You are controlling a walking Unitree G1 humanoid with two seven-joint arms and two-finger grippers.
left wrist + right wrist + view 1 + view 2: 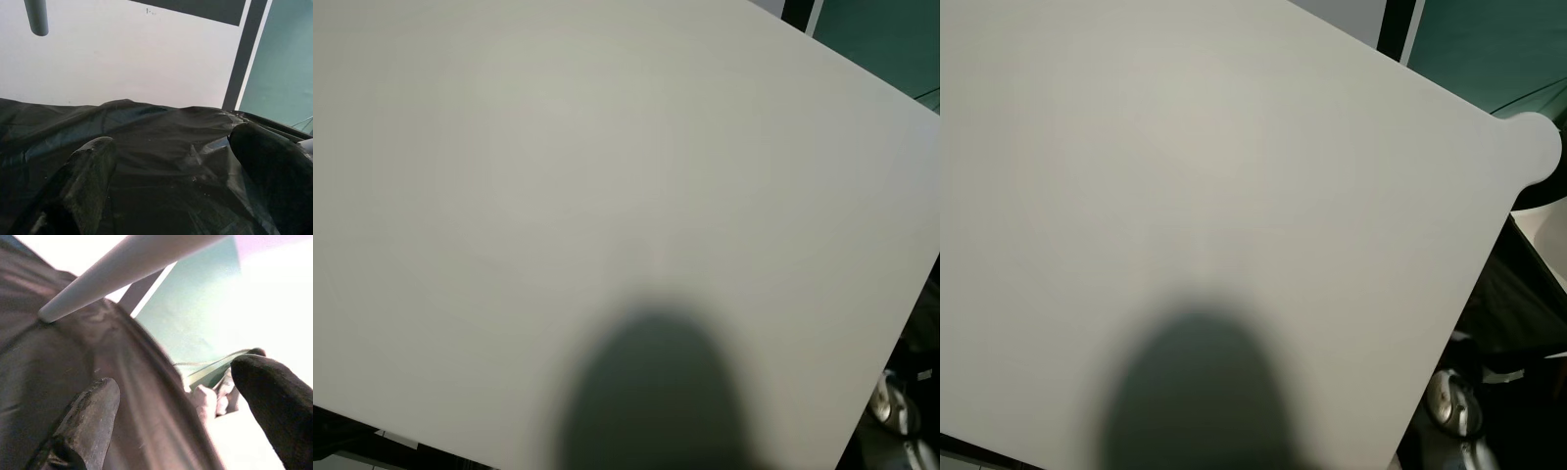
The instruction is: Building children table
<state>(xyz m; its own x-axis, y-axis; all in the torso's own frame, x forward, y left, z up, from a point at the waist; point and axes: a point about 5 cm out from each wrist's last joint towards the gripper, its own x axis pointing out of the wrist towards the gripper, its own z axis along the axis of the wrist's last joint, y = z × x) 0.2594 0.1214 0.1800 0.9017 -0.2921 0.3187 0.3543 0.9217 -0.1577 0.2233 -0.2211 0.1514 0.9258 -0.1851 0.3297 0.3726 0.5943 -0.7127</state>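
A: Where's the tabletop?

B: Big flat white tabletop panel w/ a rounded corner lobe (1234,166) sits close in front of the head cams, tilted, w/ a dark soft shadow (1200,392) on its near part. Teal wall (1489,49) past its far corner.

A: Claws?

B: Left gripper (171,186): fingers spread wide, nothing between, over crinkled black plastic sheet (146,132). Grey-white round table leg (36,17) pokes in above it. Right gripper (176,416): also wide apart, holding nothing, near dark sheet (49,362); white round leg (122,269) slants across, tip touching the sheet. A person's hand (215,394) shows beyond.
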